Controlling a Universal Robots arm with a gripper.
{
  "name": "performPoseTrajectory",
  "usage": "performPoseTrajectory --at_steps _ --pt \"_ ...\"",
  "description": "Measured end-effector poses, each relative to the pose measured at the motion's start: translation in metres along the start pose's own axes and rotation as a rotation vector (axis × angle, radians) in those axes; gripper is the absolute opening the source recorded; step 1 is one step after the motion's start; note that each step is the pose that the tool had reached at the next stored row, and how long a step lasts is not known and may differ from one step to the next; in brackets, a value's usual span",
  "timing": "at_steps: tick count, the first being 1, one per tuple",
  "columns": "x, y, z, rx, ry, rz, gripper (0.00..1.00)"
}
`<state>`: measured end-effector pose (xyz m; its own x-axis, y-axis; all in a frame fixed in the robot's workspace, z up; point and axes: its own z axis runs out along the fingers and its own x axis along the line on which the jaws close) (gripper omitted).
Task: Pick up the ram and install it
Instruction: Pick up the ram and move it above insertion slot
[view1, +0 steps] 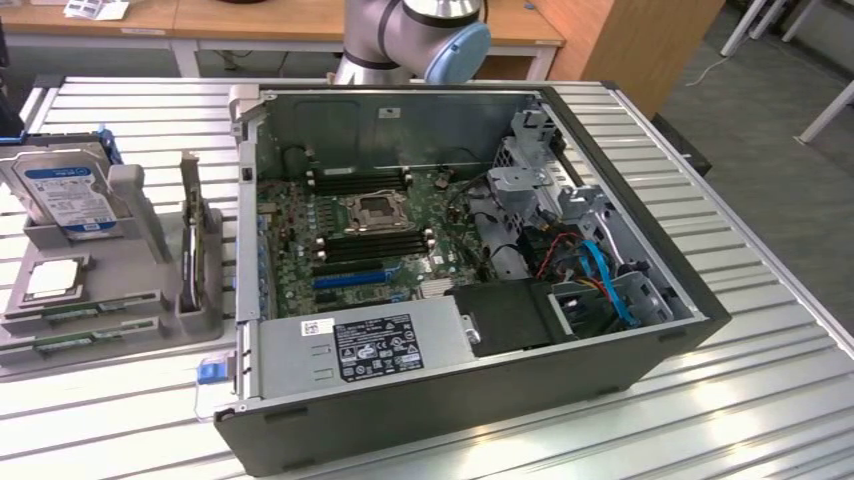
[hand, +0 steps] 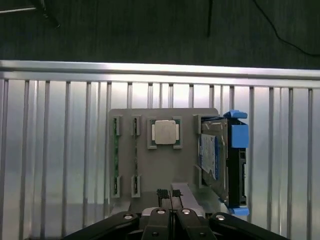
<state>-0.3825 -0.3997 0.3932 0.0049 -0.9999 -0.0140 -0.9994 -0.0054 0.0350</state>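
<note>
— Logging gripper (hand: 170, 199) first: hanging over the edge of the grey tray (hand: 150, 172), with fingertips pressed together, clamping nothing.

— Noting that. Locating the ram?

— Finding ram (hand: 115, 157) seated on edge in end holders (hand: 116, 125) along the tray's far side from the hard drive (hand: 215, 160), with a second stick (hand: 135, 157) just beside it. Untouched, both, and apart from the gripper.

— Listing neighbours?

— Entering processor (hand: 165, 132) between the second stick and the hard drive, lying flat in its own pocket. Entering also an upright card (view1: 194, 240) on the tray, seen from the exterior view.

— Judging alignment?

— Judging it off: sitting roughly in line with the processor, not with either stick. Advising sliding across, away from the hard drive, until centring over one stick.

— Advising on the grip?

— Parting the fingertips before descending, only slightly wider than the stick's thin edge, given the narrow gap to the neighbouring stick. Closing across the flat faces; appearing turned that way, so probably needing no twist. Taking hold mid-length, between the end holders. Lifting straight up, avoiding rocking against the holders.

— Recording the destination?

— Entering computer case (view1: 467, 250) lying open at the exterior view's right of the tray, with long black slots (view1: 380, 243) flanking the socket (view1: 374, 210). Not telling free slots from filled ones.
</note>
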Motion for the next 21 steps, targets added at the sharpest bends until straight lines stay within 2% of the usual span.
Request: performPoseTrajectory --at_steps 7,10,21 --pt "0.000 0.0000 0.0000 0.0000 0.0004 -0.001 0.11" --pt "0.005 0.0000 0.0000 0.0000 0.0009 -0.001 0.11" --pt "0.039 0.0002 -0.0005 -0.0002 0.0010 -0.001 0.11"
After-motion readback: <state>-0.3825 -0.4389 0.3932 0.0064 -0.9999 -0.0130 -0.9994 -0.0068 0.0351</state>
